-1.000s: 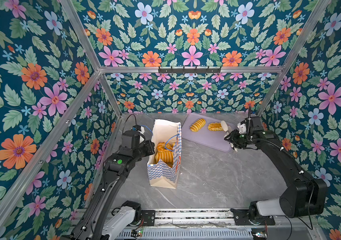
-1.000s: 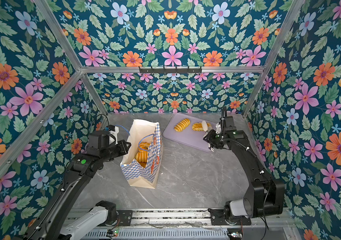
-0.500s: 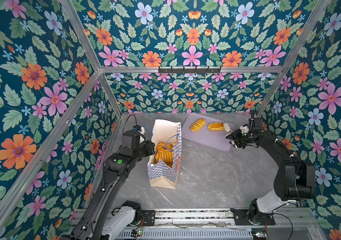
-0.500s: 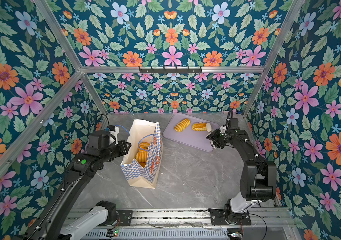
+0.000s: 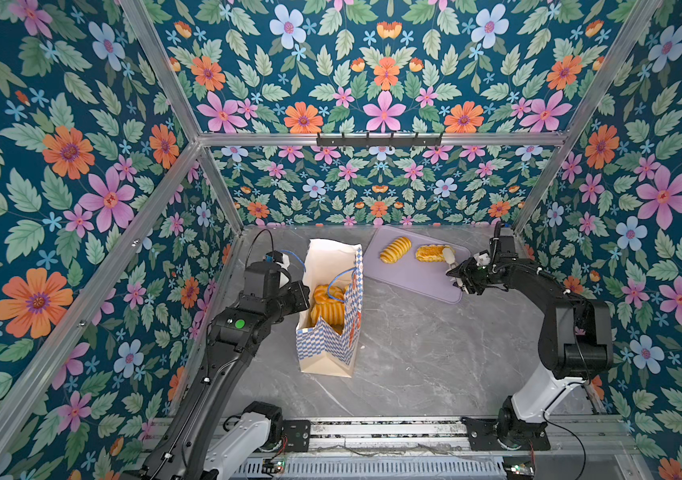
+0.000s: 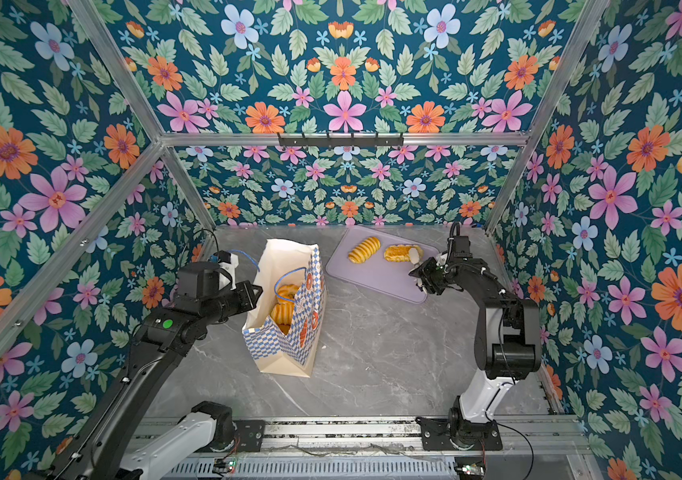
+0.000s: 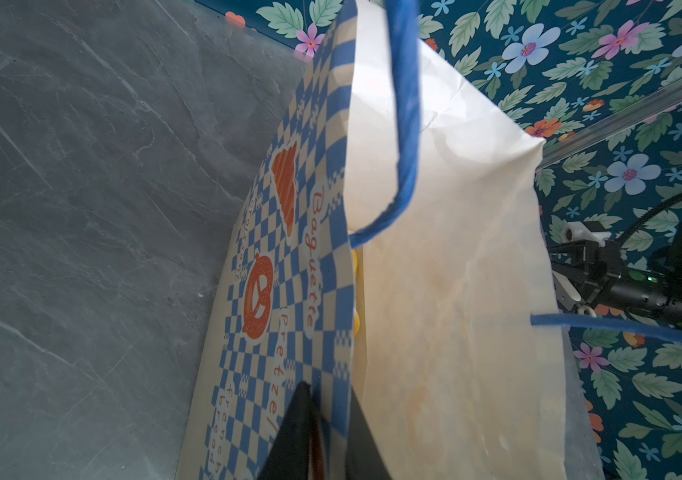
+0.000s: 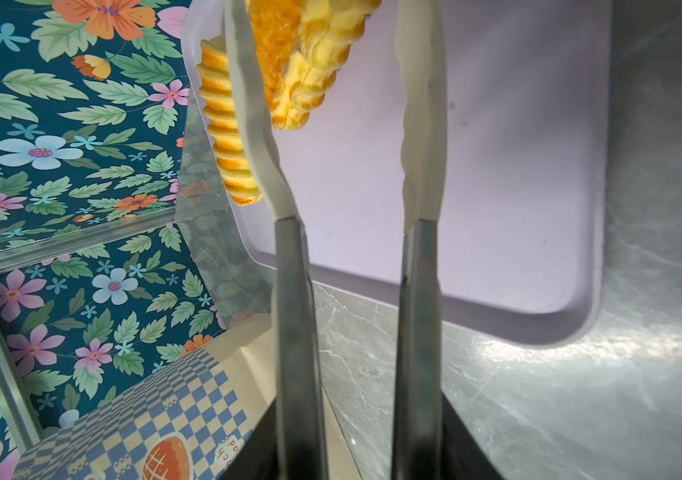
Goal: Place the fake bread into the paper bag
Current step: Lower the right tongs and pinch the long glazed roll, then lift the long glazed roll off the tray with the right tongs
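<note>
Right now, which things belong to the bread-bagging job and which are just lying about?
Job: paper bag, bread inside it, ridged roll, braided pastry, left gripper pinching the bag, right gripper open around the pastry.
Lying about: lilac tray under those two, hook rail.

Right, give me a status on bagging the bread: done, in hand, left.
Done: several pastries already lie inside the paper bag. In hand: the left gripper is shut on the bag's rim, holding it open, and the right gripper has its jaws open around the braided pastry on the lilac tray, not yet clamped. Left: close, lift and drop that one in, then the ridged pastry beside it.
</note>
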Robot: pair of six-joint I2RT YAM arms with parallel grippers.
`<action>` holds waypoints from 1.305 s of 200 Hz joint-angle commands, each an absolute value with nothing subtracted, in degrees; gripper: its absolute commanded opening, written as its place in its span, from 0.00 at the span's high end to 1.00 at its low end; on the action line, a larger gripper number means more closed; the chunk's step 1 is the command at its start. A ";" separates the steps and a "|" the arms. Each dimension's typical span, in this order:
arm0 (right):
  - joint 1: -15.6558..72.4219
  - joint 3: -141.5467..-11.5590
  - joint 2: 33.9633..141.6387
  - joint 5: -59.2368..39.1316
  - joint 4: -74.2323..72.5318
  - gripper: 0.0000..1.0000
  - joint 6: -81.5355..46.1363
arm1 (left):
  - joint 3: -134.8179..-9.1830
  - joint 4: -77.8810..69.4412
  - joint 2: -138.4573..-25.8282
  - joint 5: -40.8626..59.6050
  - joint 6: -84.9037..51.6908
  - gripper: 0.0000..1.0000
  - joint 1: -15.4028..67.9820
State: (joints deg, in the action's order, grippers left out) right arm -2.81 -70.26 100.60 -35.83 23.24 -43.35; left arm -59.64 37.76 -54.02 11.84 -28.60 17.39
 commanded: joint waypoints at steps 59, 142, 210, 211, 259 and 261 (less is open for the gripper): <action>-2.77 -72.57 103.72 -37.61 20.65 0.55 -44.44 | -58.80 37.45 -53.55 11.82 -29.14 0.84 17.32; -2.74 -75.48 107.45 -38.41 20.51 0.54 -45.00 | -58.62 37.09 -54.25 12.30 -28.87 0.84 17.38; -2.80 -78.25 110.97 -39.20 19.81 0.54 -45.75 | -58.69 37.00 -54.72 12.04 -29.00 0.84 17.32; -2.81 -78.28 111.03 -39.20 19.79 0.54 -45.77 | -58.70 37.00 -54.74 12.04 -29.00 0.84 17.32; -2.80 -78.54 112.11 -39.13 18.85 0.59 -46.21 | -58.97 36.89 -55.19 12.22 -28.95 0.84 17.32; -2.77 -78.50 112.10 -39.12 18.89 0.60 -46.23 | -58.97 36.91 -55.22 12.22 -28.99 0.84 17.36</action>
State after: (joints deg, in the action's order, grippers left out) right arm -2.81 -78.26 111.98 -38.98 20.91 -45.01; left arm -58.65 37.67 -54.96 12.27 -29.56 17.39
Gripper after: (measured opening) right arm 0.423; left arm 0.158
